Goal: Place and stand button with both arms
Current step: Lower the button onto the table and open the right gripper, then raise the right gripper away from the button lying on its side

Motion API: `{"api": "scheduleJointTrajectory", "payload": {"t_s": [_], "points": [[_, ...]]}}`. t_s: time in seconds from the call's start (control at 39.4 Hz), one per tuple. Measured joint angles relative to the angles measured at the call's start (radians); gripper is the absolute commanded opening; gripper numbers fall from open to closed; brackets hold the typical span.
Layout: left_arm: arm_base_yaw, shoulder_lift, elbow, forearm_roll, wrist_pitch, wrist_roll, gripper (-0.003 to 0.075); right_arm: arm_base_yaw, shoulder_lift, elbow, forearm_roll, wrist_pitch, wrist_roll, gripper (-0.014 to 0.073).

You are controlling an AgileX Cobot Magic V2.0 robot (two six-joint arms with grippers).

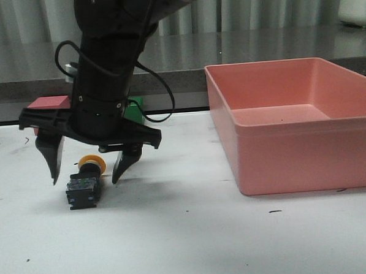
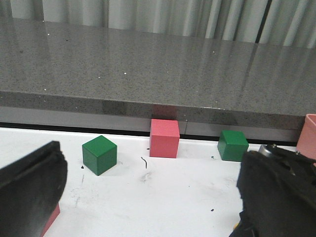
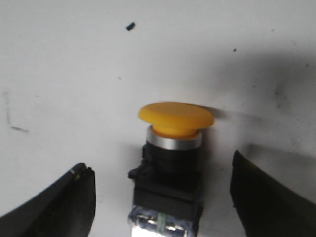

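Observation:
The button (image 1: 84, 185) lies on its side on the white table, yellow-orange cap toward the back, black base with metal terminals toward the front. My right gripper (image 1: 87, 177) hangs over it, pointing down, open, one finger on each side and neither touching. In the right wrist view the button (image 3: 170, 163) lies between the two black fingers (image 3: 59, 202) with a gap on both sides. My left gripper (image 2: 148, 212) is open and empty, well above the table and facing the back. It does not show in the front view.
A large pink bin (image 1: 294, 143) stands at the right. Along the back edge stand a green cube (image 2: 99, 154), a pink cube (image 2: 164, 138) and a second green cube (image 2: 232, 145). A grey counter runs behind the table.

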State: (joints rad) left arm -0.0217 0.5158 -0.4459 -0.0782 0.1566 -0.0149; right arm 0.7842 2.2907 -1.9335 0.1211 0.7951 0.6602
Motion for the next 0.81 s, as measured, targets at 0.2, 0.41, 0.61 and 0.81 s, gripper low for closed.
{"api": "scheduleJointTrajectory", "payload": {"t_s": [0.2,0.41,0.61,0.81], "points": [[0.000,0.000,0.000,0.000,0.000,0.000,0.0672,0.000,-0.106,0.000,0.000,-0.003,-0.091,0.0150],[0.000,0.000,0.000,0.000,0.000,0.000,0.0672,-0.004,-0.197,-0.002,-0.002,0.019,-0.191,-0.0061],[0.000,0.000,0.000,0.000,0.000,0.000,0.0672,-0.062,-0.287,-0.002,-0.002,0.116,-0.289,-0.0060],[0.000,0.000,0.000,0.000,0.000,0.000,0.0672,-0.232,-0.404,0.022,-0.002,0.258,-0.397,-0.0060]]}}
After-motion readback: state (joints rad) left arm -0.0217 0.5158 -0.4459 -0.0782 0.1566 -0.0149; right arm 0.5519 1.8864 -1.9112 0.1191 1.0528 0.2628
